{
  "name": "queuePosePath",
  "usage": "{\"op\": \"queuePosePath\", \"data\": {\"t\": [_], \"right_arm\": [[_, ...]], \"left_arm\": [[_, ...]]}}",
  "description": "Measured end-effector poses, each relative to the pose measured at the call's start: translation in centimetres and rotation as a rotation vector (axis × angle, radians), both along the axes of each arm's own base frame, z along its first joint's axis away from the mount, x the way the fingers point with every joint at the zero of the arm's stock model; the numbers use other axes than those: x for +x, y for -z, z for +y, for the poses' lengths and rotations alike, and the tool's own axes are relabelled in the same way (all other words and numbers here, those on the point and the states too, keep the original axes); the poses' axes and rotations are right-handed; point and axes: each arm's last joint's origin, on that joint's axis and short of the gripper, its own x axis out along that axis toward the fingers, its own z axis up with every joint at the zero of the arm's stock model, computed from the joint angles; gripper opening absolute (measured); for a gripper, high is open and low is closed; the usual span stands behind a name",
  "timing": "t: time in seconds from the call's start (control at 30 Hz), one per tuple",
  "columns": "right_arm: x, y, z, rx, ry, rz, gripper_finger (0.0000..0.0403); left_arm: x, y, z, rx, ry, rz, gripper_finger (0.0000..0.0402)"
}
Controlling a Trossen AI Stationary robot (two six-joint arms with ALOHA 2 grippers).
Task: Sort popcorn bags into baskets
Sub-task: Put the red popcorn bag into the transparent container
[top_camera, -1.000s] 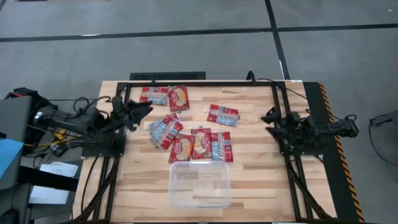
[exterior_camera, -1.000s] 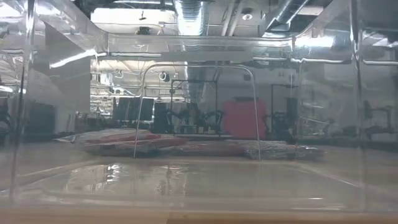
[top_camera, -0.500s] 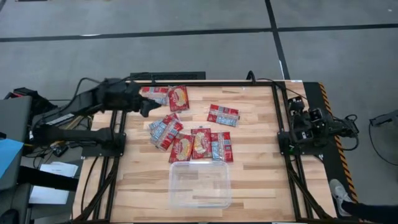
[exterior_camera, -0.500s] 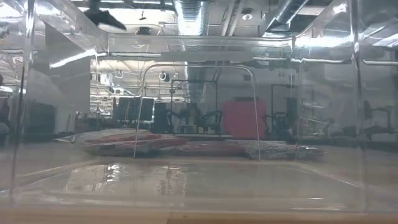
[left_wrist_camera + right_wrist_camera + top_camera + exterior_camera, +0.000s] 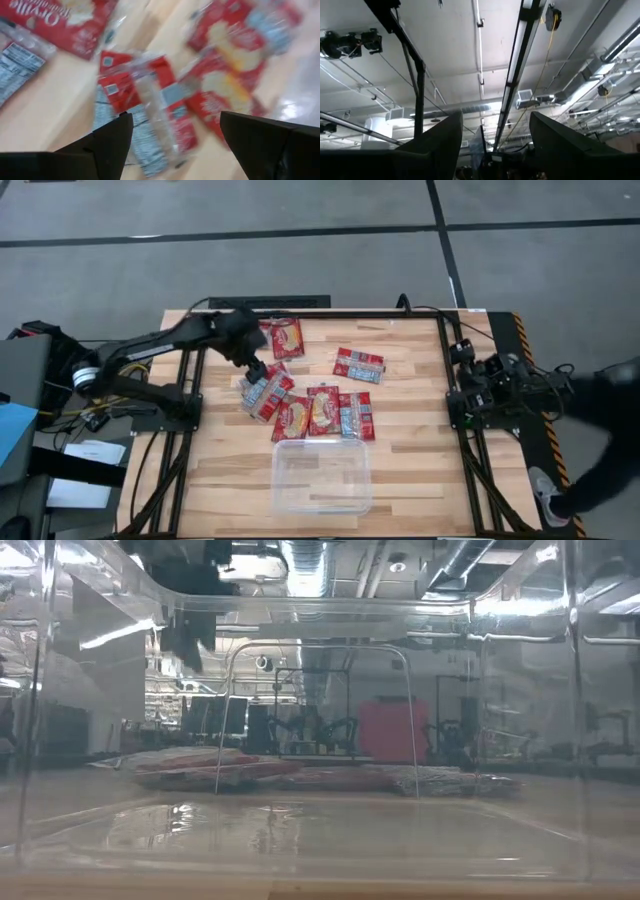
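Your left pincer (image 5: 172, 132) hangs wide open, empty, over the popcorn bags (image 5: 145, 107) (light, slippery film); pinch one by its edge.

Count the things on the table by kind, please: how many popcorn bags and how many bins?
Popcorn bags: about 8; some overlap, and the left gripper hides part of the pile.
Clear bin: 1, empty.
Total: about 9.
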Motion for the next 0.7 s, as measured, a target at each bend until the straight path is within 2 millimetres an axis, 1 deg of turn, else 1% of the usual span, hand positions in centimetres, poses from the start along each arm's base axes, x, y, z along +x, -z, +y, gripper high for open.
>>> {"op": "queuePosePath", "data": {"t": [0.07,0.13,0.2,0.27,0.37,0.47,0.57,0.7], "right_arm": [[0.1,0.1,-0.1,0.053,0.000,0.008,0.0255],[0.1,0.1,-0.3,0.139,-0.009,0.011,0.0255],[0.3,0.3,-0.4,0.199,-0.009,0.035,0.0255],[0.6,0.7,-0.4,0.229,-0.013,0.081,0.0255],[1.1,1.2,-0.3,0.225,-0.005,0.153,0.0255],[1.3,1.5,-0.4,0.249,0.030,0.188,0.0255],[1.3,1.5,-0.6,0.286,0.071,0.194,0.0255],[1.3,1.6,-0.7,0.312,0.101,0.196,0.0255]], "left_arm": [[0.1,1.3,0.3,-0.007,0.013,0.031,0.0287],[-0.1,2.7,0.6,-0.040,0.008,0.024,0.0287],[-0.8,4.2,0.7,-0.082,-0.023,0.000,0.0287],[-1.8,5.3,0.6,-0.104,-0.061,-0.035,0.0287],[-2.8,6.5,0.3,-0.078,-0.103,-0.071,0.0287],[-3.4,7.4,-0.1,-0.015,-0.151,-0.051,0.0287],[-3.5,8.0,-0.4,0.061,-0.188,-0.019,0.0287],[-3.0,8.7,-0.6,0.071,-0.218,-0.097,0.0287]]}}
